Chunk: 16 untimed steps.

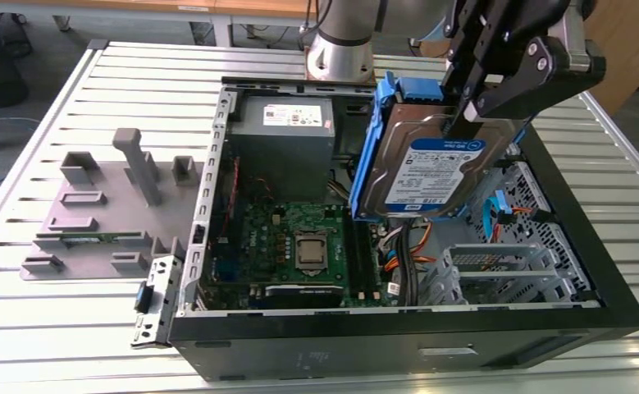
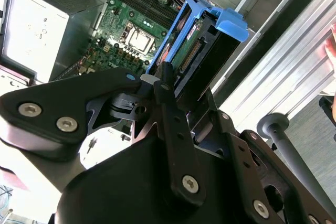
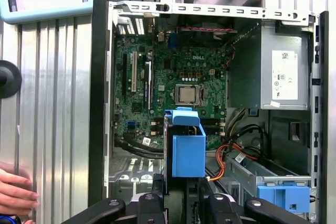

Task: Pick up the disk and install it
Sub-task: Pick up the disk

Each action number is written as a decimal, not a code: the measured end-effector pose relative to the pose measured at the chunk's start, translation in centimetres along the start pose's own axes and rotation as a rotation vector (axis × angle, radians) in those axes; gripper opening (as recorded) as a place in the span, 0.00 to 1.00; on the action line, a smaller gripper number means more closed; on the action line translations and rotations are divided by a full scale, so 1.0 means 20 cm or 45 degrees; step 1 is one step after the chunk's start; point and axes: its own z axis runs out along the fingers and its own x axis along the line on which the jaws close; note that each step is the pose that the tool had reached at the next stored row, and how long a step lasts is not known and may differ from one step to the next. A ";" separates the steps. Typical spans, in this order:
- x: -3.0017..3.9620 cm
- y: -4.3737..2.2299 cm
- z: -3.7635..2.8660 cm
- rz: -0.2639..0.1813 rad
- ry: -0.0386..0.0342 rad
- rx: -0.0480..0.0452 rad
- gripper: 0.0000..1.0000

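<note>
**While the disk [image 1: 434, 176] hangs over the open case, the gripper [image 1: 463, 121] has it clamped by its upper end**

Seen in the exterior view, the gripper is closed on the silver body of the disk. The drive hangs on edge and slightly tilted, with its label turned toward the exterior camera. Its blue carrier [image 1: 365, 156] wraps the edge toward the exterior view's left.

The disk is held clear above the computer case [image 1: 407, 332], which lies open on the bench [image 1: 34, 328]. It sits over the strip between the motherboard [image 1: 297, 242] and the drive cage [image 1: 499, 267] at the exterior view's right, and nothing in the case touches it. The grey power supply [image 1: 286, 127] sits at the far end of the case. A grey fixture block [image 1: 100, 205] rests on the bench at the exterior view's left. In the first wrist view a person's hand [image 3: 13, 192] lies on the bench outside the case.

By my judgement the drive is dense and rigid, fairly heavy for its size, with smooth metal faces that could slide in a light pinch. The carrier is thin plastic and would probably flex, so the metal body is the better place to grip. A hold across its flat faces, as here, keeps off the connector end and the circuit board [image 2: 189, 40] seen in the second wrist view. It is likely fragile inside and should be spared knocks
</note>
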 end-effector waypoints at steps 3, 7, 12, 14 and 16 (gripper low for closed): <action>0.003 0.000 0.001 0.000 0.0000 0.000 0.35; 0.020 0.000 0.004 0.000 -0.0001 0.000 0.35; 0.055 -0.001 0.010 0.000 -0.0001 0.000 0.35; 0.070 -0.001 0.013 0.000 -0.0001 0.000 0.35; 0.085 0.000 0.015 0.000 -0.0001 0.000 0.35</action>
